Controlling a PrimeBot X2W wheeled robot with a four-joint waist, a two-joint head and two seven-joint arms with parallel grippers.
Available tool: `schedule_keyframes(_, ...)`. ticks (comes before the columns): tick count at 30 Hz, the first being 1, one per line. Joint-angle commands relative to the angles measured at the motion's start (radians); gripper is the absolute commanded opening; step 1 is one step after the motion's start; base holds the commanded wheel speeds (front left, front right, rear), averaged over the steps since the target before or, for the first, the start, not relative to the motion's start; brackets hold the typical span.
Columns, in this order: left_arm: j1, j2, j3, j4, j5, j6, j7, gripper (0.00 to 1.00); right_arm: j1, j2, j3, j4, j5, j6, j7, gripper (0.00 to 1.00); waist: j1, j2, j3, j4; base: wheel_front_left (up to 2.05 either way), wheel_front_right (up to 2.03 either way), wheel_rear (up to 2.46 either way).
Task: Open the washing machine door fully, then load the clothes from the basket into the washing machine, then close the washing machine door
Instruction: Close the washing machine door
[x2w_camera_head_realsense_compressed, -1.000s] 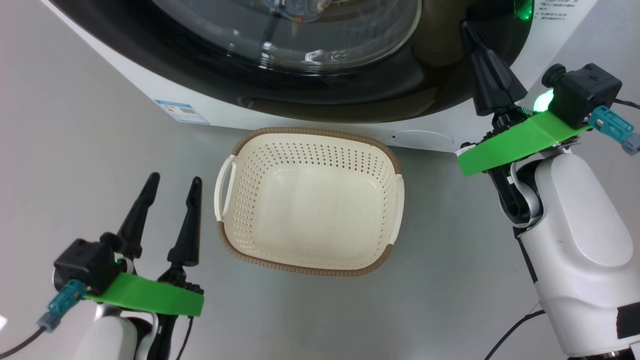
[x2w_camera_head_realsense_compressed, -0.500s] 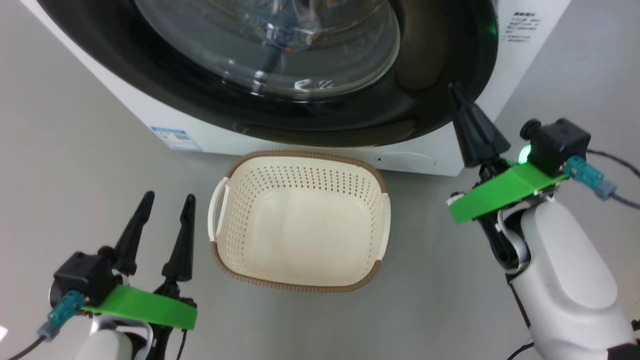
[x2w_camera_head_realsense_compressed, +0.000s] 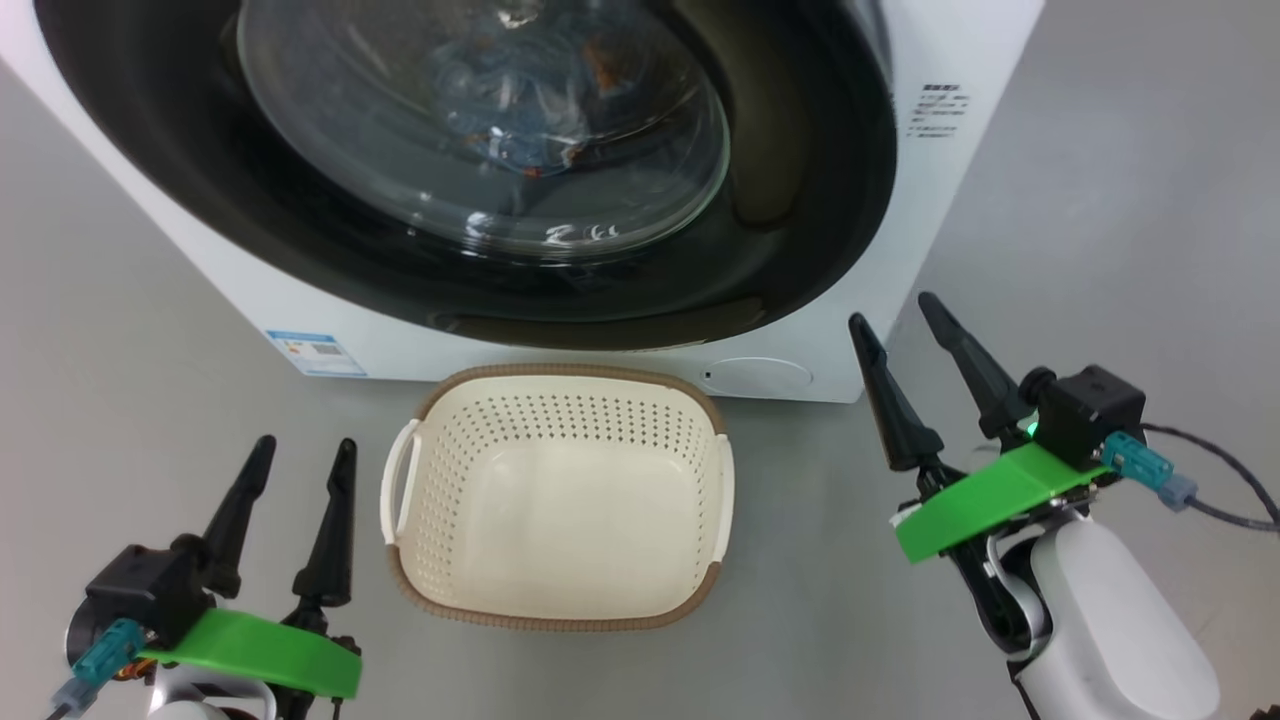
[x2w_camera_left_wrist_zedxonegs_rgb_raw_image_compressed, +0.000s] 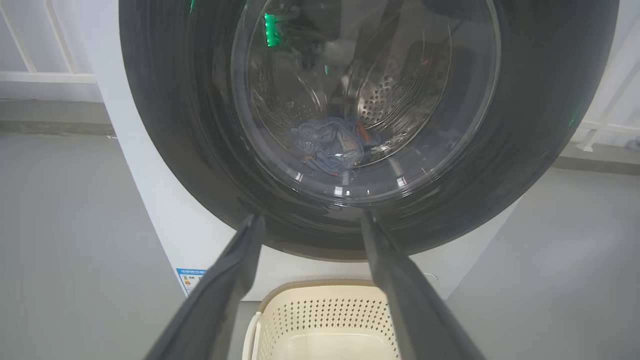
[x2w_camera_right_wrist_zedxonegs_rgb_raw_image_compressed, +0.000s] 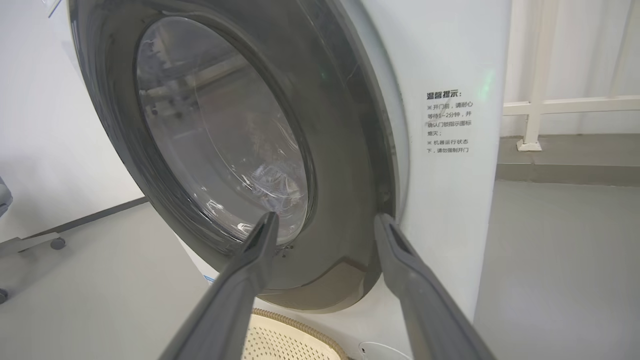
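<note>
A: If the washing machine door (x2w_camera_head_realsense_compressed: 480, 140) is already latched, what's left to do?

B: Probably nothing but a check. Its black ring looks flush against the washing machine (x2w_camera_head_realsense_compressed: 940, 200) in the right wrist view, though I can't tell about the latch. The clothes (x2w_camera_left_wrist_zedxonegs_rgb_raw_image_compressed: 330, 145) lie in the drum behind the glass. The basket (x2w_camera_head_realsense_compressed: 560, 373) is empty on the floor (x2w_camera_head_realsense_compressed: 1100, 200), just beside the machine's bottom front edge.

A: And if it isn't latched?

B: I'd close the fingers first, then push once, firm and straight, on the ring's right edge. Never on the glass.

A: Jaws?

B: The right gripper (x2w_camera_head_realsense_compressed: 890, 310) is spread wide and holds nothing. Its tips are near the door's lower right rim, not touching. The left gripper (x2w_camera_head_realsense_compressed: 306, 442) is also wide open and empty, over the floor left of the basket, well apart from the door.
</note>
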Motion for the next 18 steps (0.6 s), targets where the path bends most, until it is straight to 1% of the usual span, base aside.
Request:
schedule_keyframes(1,0.0,0.037,0.044,-0.017,-0.007,-0.002,-0.006,1.0,0.021,0.014,0.017,-0.029,0.0,0.001,-0.005,1.0,0.0,0.0,-0.016,-0.02,0.0,0.0,0.0)
schedule_keyframes(18,0.047,0.056,0.091,0.011,-0.004,-0.002,-0.006,1.0,0.154,0.006,-0.049,-0.049,-0.004,0.001,-0.005,1.0,0.0,0.0,-0.085,-0.117,0.0,0.0,0.0)
